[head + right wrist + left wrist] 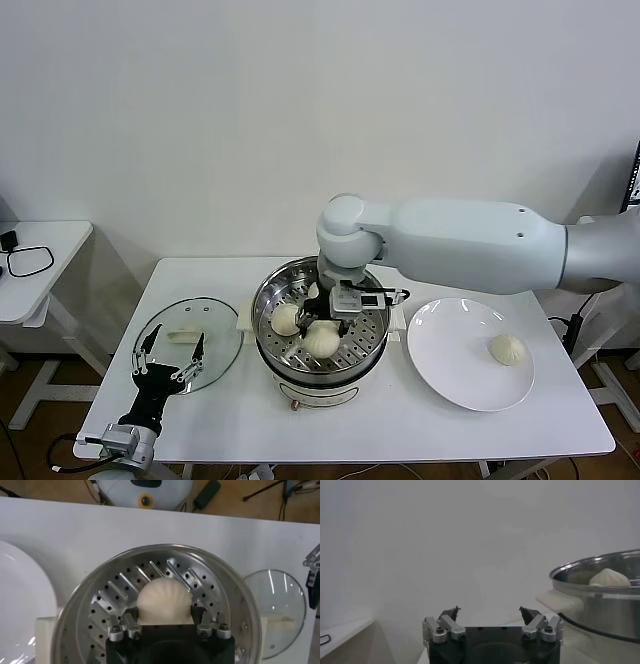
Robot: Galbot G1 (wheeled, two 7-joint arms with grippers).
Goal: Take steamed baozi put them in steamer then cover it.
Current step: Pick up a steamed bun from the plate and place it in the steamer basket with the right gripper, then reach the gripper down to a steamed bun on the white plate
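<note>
Down from the head camera, the steamer (320, 335) stands at the middle of the white surface (250, 425), and the right gripper (335, 310) reaches into it from above, its arm stretching in from the right. One steamed baozi (321, 341) lies on the perforated tray just left of that gripper, and another is held between its fingers; whether a third sits under the gripper cannot be told from here. One more bun (507, 349) rests on the white plate (450, 360) to the right of the steamer. The glass lid (215, 350) lies flat on the surface just left of the steamer, and the left gripper (170, 355) hangs over its near edge with fingers spread wide and nothing between them. From the left wrist camera, the left gripper (490, 614) shows its two dark fingertips well apart, facing the wall, with the steamer (600, 600) off to one side and a bun (609, 577) peeking above the steel rim. From the right wrist camera, the right gripper (166, 622) is inside the steamer (220, 595), clamped on a pleated bun (164, 600) that sits between its two fingers over the perforated tray; the plate (22, 605) shows on one side and the lid (280, 610) on the other.
</note>
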